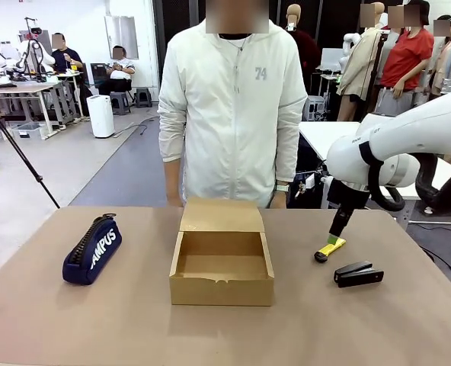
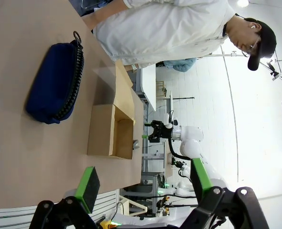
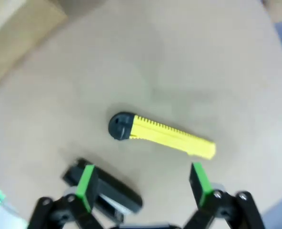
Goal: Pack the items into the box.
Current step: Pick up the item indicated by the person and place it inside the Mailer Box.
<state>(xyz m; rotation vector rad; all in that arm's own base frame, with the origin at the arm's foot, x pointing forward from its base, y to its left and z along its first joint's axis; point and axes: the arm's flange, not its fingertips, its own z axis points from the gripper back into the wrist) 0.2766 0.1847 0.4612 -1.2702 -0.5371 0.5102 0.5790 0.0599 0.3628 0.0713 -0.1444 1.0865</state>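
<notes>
At ctr: brown box [image 1: 222,290], lid up | L: navy pouch [image 1: 92,252] | R: blk stapler [image 1: 358,274]

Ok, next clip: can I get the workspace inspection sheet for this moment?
Surface: brown table, no spills seen.
Job's things: navy pouch lies left of the box; the box is at centre, flap open, nothing inside; black stapler lies on the table to its right.
Clutter: yellow utility knife beside the stapler.
Grippers: left gripper open, apart from the pouch, holding nothing; right gripper open above the knife, holding nothing.
Cables: black cable looped at the right arm's wrist; nothing seen on the table.
Surroundings: person in a white jacket behind the box; tripod leg at the left.
</notes>
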